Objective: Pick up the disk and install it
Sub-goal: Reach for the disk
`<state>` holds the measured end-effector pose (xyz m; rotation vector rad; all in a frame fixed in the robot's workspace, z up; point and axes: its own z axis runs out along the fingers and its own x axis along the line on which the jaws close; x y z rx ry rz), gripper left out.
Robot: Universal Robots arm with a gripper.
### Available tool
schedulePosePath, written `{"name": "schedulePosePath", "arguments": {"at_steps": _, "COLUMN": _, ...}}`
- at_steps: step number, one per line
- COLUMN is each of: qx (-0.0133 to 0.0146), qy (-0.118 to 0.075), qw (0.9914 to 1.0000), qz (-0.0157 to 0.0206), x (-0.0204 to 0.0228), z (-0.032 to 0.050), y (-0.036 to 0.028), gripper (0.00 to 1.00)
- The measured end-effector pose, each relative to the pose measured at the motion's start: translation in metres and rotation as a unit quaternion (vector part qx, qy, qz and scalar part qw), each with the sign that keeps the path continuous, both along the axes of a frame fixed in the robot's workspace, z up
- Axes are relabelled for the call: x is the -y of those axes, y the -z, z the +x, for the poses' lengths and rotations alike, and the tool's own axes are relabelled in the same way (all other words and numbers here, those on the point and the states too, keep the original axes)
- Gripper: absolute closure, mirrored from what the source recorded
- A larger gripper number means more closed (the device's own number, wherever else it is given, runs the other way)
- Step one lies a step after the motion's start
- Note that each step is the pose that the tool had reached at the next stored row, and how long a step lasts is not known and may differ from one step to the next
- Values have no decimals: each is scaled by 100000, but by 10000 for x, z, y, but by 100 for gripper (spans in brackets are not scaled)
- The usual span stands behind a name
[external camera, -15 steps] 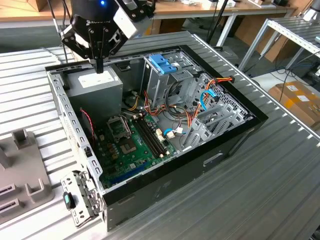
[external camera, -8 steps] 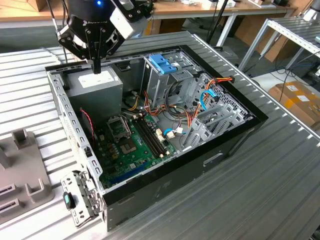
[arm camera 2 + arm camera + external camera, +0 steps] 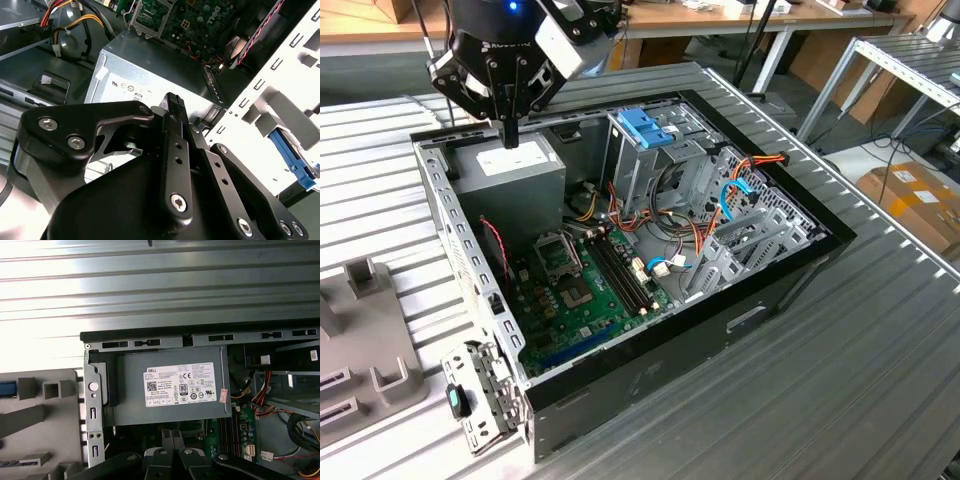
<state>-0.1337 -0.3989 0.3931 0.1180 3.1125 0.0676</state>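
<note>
One ribbed metal table (image 3: pixel 880 330) carries one open black computer case (image 3: pixel 720 310), lying on its side with its inside exposed. Beside the case, toward the exterior view's left, lies one grey moulded fixture (image 3: pixel 370 340) with raised blocks and slots. Inside the case are one green motherboard (image 3: pixel 580 290), one grey power-supply box (image 3: pixel 515 185) bearing one white sticker (image 3: pixel 180 384), and one tall metal drive cage (image 3: pixel 630 160) topped by one blue plastic handle (image 3: pixel 645 128). Bundles of orange, yellow, red and blue cable run between the cage and the board. The single gripper (image 3: pixel 510 135) hangs over the power-supply box near the case's corner. Its two black fingers (image 3: pixel 166 439) are drawn together, tips nearly meeting, with nothing between them. Whether the tips touch the box top cannot be told. The disk (image 3: pixel 7 388) is outside the case, in the grey fixture. In the first wrist view only a light-blue edge of it shows at the fixture's far side, well apart from the gripper.
</note>
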Motion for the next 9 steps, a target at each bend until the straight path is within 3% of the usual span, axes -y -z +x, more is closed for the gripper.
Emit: {"name": "schedulePosePath", "arguments": {"at_steps": 9, "qx": 0, "qy": -2, "qw": 100000, "qz": 2, "x": 0, "z": -15, "y": 0, "gripper": 89}}
